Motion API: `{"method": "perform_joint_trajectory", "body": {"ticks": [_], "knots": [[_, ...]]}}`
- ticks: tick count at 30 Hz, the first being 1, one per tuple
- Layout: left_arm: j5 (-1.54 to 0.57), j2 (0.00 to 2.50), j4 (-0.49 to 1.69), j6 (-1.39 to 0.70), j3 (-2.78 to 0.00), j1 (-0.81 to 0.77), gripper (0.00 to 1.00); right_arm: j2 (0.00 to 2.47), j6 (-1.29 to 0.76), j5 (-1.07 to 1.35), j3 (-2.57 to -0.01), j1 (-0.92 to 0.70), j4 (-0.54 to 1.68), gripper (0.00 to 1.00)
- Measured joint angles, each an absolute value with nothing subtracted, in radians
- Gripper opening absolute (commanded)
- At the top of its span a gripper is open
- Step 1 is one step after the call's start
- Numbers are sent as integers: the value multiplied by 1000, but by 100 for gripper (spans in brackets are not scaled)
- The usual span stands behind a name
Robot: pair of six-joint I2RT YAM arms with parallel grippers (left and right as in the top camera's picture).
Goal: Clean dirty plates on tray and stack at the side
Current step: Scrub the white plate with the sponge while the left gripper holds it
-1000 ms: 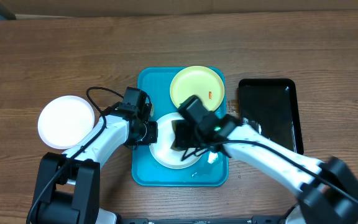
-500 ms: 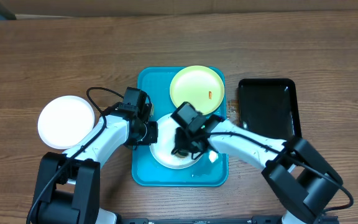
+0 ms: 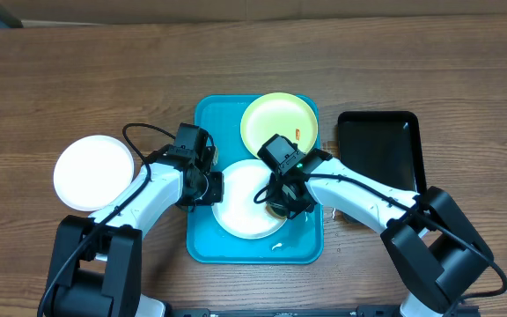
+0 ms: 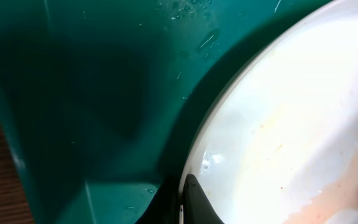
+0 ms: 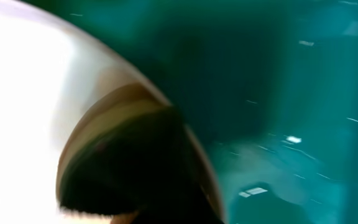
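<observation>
While left tool (image 3: 216, 187) stays at plate (image 3: 238, 216) rim, right tool (image 3: 284, 203) shifted rightward.

Wooden table (image 3: 465, 70) — turquoise tray (image 3: 211, 119), black tray (image 3: 385, 150), white plate (image 3: 93, 172) directly on it.

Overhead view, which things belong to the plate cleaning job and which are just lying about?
Job: turquoise tray, white plate on the tray, green plate, white plate beside the tray.
Lying about: black tray.
</observation>
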State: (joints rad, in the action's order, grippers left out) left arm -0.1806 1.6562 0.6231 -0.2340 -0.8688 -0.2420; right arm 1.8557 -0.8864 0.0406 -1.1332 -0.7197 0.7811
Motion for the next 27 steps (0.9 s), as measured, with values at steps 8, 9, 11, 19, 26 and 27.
{"method": "perform_joint_trajectory", "body": {"ticks": [8,9,11,19,26,27], "knots": [[-220,1657,616,-237,-869,-260,4,1883,-864,-87,-1259,-722,1006,4],[-210,1657,617,-237,-869,-260,4,1883,-842,-120,-1282,-722,1035,4],[-200,1657,616,-237,-869,-255,4,1883,-817,-157,-1300,-717,1063,4],[-186,1657,618,-237,-869,-249,4,1880,-730,-196,-1346,-708,1086,4],[-186,1657,619,-237,-869,-249,4,1813,-651,-165,-1347,-701,1085,4],[-186,1657,619,-237,-869,-249,4,1804,-638,-156,-1348,-697,1085,4]]}}
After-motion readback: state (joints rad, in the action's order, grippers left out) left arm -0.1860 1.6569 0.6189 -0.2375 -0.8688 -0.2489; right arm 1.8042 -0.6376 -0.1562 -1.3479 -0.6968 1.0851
